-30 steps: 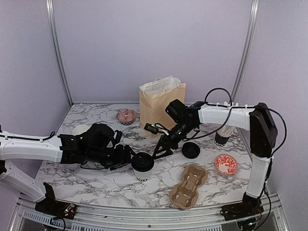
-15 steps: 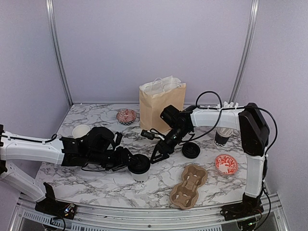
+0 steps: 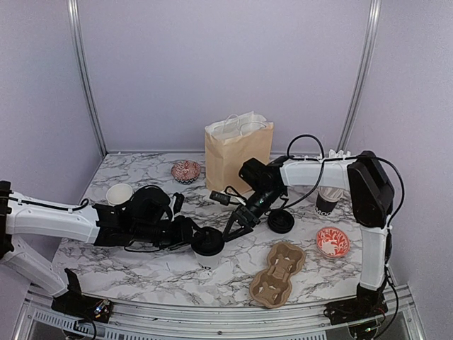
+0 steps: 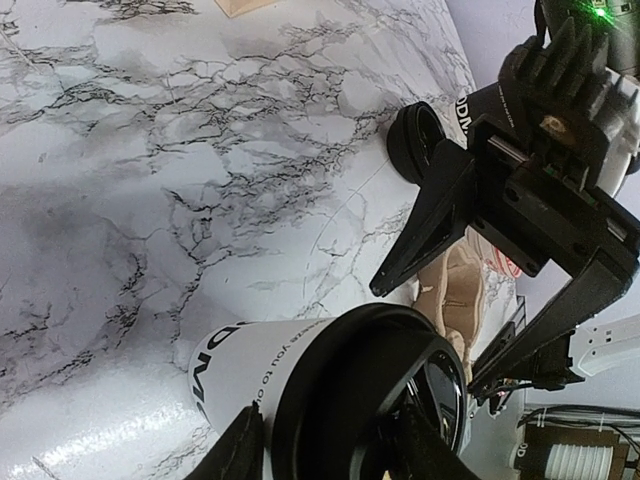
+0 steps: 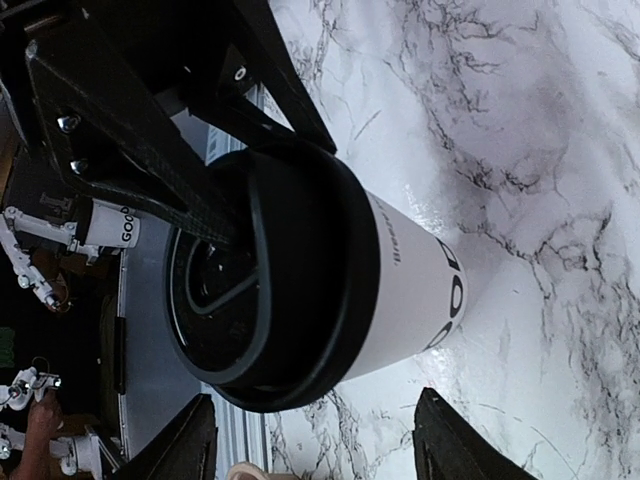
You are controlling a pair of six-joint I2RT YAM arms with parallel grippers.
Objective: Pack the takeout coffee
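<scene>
Overhead, the lidded coffee cup is standing near the table's centre, showing mainly its black lid. The wrist views are adding black lettering on its white wall. They also show the left gripper at the cup's lid.

The right gripper is hovering at the cup's 2 o'clock, jaws spread, holding nothing.

Around the cup:
- paper bag at 1, contents hidden
- loose lid at 3
- cardboard carrier at 4
- unlidded cup at 10, behind the left arm
- red-patterned bowls at 11 and 3
- dark cup at 2, holding pale sticks
</scene>
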